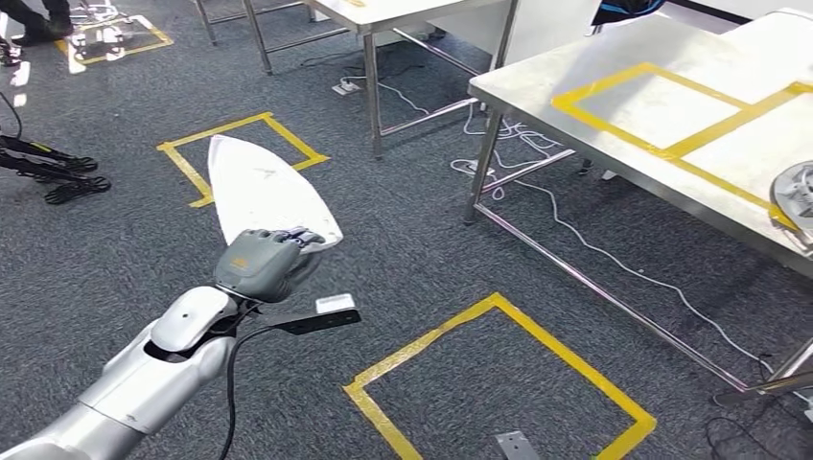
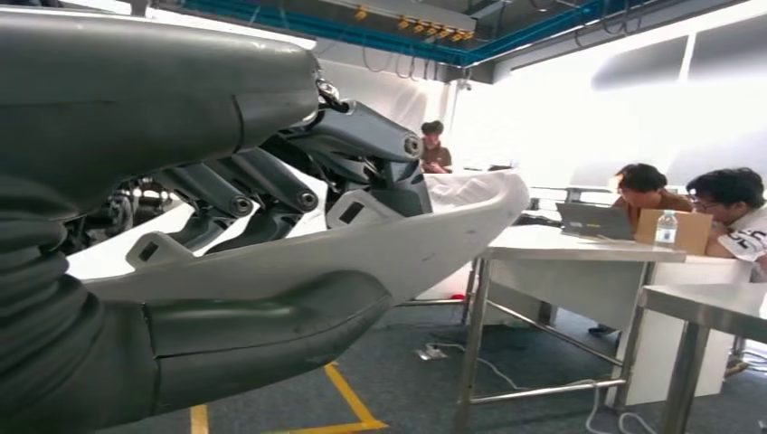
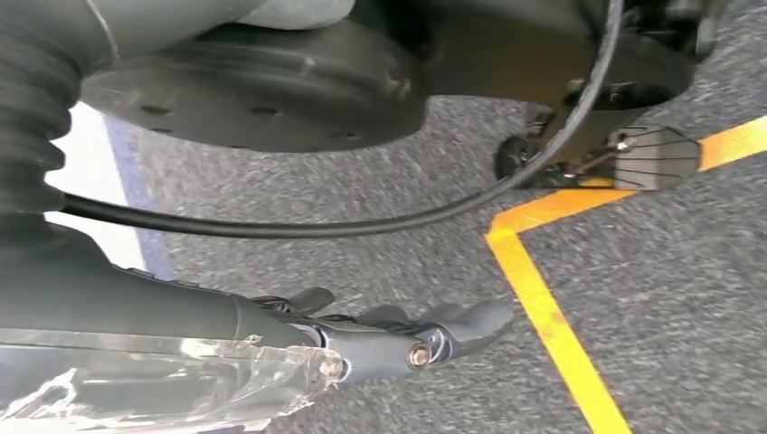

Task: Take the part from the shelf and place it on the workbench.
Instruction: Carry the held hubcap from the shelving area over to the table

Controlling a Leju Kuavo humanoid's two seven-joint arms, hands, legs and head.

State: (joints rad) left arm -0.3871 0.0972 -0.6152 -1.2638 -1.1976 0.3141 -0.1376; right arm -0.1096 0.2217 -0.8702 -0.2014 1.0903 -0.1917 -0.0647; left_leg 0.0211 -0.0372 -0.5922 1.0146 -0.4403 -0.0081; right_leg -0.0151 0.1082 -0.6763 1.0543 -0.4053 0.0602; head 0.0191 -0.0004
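- Head view: the left hand [image 1: 261,264] grasps the near end of the part [image 1: 264,190], a smooth white shell, broad at the held end and tapering to a point far from the hand. It is held in the air over grey carpet, well apart from the workbench [image 1: 614,125]. The workbench has a dull pale metal top on thin steel legs, marked with a yellow tape frame [image 1: 671,144]. A round silvery piece [image 1: 796,196] lies at the bench's edge. White cables [image 1: 575,240] trail on the floor under the workbench, and a yellow tape square [image 1: 499,383] lies on the carpet beside it.
- Left wrist view: seen from close behind, dark jointed fingers [image 2: 271,181] press on the part's [image 2: 434,235] upper face and a thick grey thumb [image 2: 271,325] sits beneath it; the shell's rim curves upward. People [image 2: 687,203] sit at a table [image 2: 579,258] beyond the part's tip.
- Right wrist view: the right hand [image 3: 407,339] hangs over the carpet beside a yellow tape line [image 3: 552,334], its dark fingers lightly curled and apart, grasping nothing.
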